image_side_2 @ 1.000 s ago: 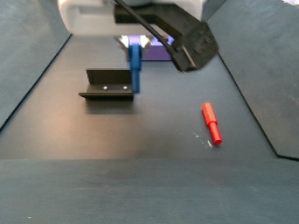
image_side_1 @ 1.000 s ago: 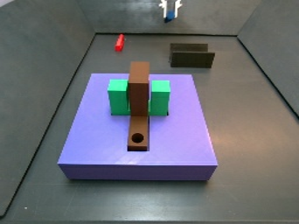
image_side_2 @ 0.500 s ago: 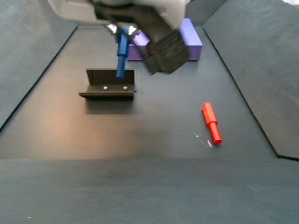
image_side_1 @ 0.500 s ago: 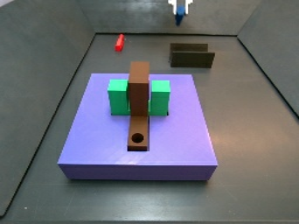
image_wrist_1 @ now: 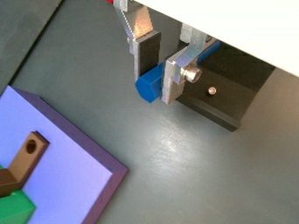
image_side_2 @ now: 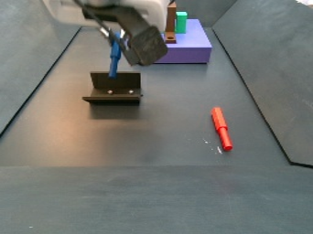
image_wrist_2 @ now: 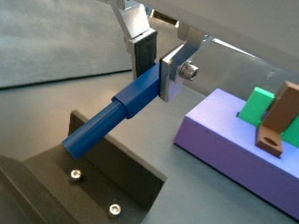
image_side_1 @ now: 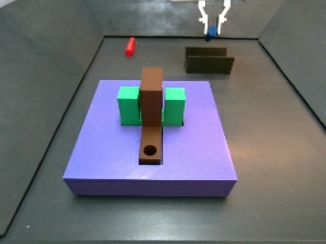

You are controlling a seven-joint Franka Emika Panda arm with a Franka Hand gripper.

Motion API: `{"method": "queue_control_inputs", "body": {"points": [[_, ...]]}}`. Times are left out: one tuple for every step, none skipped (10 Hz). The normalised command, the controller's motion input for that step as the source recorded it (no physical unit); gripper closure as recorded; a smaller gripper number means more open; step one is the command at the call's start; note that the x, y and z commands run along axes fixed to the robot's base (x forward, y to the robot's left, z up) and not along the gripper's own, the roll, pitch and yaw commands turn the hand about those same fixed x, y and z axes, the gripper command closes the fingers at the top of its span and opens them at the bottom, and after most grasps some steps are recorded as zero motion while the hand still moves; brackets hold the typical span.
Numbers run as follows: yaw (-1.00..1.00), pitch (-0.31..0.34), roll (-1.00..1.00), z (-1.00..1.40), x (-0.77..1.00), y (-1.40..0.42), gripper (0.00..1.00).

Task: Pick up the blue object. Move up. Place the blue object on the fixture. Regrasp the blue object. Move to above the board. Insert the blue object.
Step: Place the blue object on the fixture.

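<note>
Currently the pincer (image_wrist_1: 162,73) hangs over the fixture (image_side_1: 209,63) at the far end of the floor, clenched on the peg (image_wrist_2: 114,116). In both wrist views the silver fingers (image_wrist_2: 173,70) press the peg's upper part from two sides; its long lower part sticks out free below the pads. In a wrist view the peg's (image_wrist_1: 149,84) end face shows blue between the plates.

In a side view the peg (image_side_2: 113,57) hangs nearly upright, slightly tilted, its lower tip just above the fixture's (image_side_2: 113,89) back wall. Whether tip and fixture touch cannot be told. In a side view only a short blue stub (image_side_1: 212,33) shows under the pincer (image_side_1: 212,21), directly above the fixture.

The board (image_side_1: 152,143) sits well apart, toward the near end of the floor, carrying the green block (image_side_1: 129,105) and the brown bar (image_side_1: 152,114); the bar's round hole (image_side_1: 151,151) lies close to the board's near edge. Open floor separates board edge and fixture. In a wrist view the board's corner (image_wrist_2: 222,140) lies near the fixture's (image_wrist_2: 82,184) edge, with a clear gap between.

The red peg (image_side_2: 221,128) lies flat on the floor, well off to the side of the fixture, near a side wall (image_side_2: 263,82). Bare floor surrounds the fixture on its open sides.
</note>
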Motion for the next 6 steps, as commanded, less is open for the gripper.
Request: {"method": "queue_control_inputs", "body": {"points": [[0.09, 0.000, -0.35, -0.47, 0.09, 0.00, 1.00], [0.06, 0.000, -0.44, -0.43, 0.07, 0.00, 1.00], [0.03, 0.000, -0.29, -0.35, 0.05, 0.00, 1.00], [0.00, 0.000, -0.13, -0.32, 0.01, 0.00, 1.00], [0.00, 0.000, -0.11, -0.33, 0.00, 0.00, 1.00], [0.00, 0.000, -0.07, -0.23, 0.05, 0.04, 1.00]]}}
